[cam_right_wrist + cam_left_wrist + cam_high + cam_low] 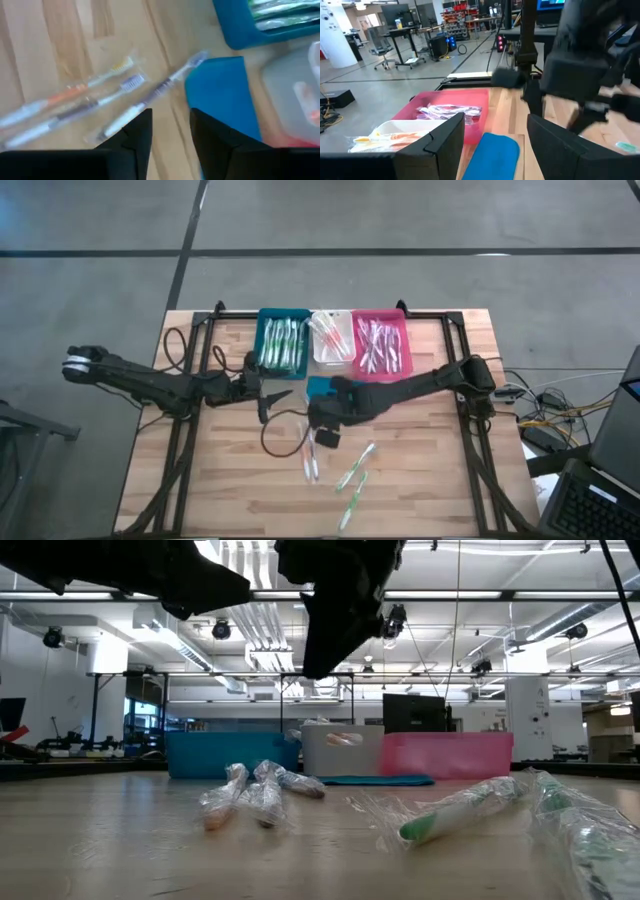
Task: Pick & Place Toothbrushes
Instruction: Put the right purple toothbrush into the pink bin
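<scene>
Several plastic-wrapped toothbrushes lie loose on the wooden table: three near the middle [308, 458], shown in the right wrist view as an orange one [75, 91], a dark one [92, 106] and a white one [150, 97], and more toward the near edge [355, 472]. Others fill the teal bin [283, 342], white bin [331, 337] and pink bin [380, 345] at the far side. My right gripper [170, 132] hangs open above the three middle toothbrushes, slanting down, with nothing between its fingers. My left gripper [275, 395] waits open and level, left of centre.
A flat teal lid-like piece [320, 387] lies on the table just in front of the bins, next to my right gripper. Black frame rails [470, 440] run along the table's left and right sides. Bare wood lies at the near left.
</scene>
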Action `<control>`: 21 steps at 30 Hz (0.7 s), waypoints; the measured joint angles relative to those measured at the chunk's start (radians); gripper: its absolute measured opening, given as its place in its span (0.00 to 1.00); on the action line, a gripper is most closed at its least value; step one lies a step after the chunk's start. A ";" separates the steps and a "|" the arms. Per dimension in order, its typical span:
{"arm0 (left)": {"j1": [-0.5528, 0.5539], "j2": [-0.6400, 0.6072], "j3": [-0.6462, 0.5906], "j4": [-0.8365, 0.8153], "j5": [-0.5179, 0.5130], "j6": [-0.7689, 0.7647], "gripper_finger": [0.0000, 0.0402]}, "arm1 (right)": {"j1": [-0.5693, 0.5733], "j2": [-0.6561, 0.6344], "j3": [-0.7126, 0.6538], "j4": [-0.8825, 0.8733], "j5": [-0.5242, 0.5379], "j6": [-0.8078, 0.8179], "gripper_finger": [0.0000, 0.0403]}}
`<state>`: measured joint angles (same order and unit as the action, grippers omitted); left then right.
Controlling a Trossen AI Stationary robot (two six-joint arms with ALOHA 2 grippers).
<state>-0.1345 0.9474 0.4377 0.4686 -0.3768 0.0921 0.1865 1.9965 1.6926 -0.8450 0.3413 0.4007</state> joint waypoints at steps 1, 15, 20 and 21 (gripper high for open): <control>0.000 0.000 0.000 0.001 0.000 -0.001 0.55 | 0.005 0.000 -0.026 0.040 0.002 0.017 0.32; 0.000 0.000 0.000 0.001 0.000 -0.003 0.55 | 0.026 0.000 -0.325 0.443 0.028 0.250 0.44; 0.000 0.000 0.000 0.001 -0.001 -0.005 0.55 | 0.043 0.000 -0.382 0.578 0.026 0.283 0.44; 0.000 0.000 0.000 0.001 -0.001 -0.006 0.55 | 0.044 0.000 -0.393 0.595 0.026 0.288 0.44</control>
<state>-0.1345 0.9478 0.4377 0.4698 -0.3775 0.0861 0.2308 1.9965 1.2993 -0.2498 0.3671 0.6886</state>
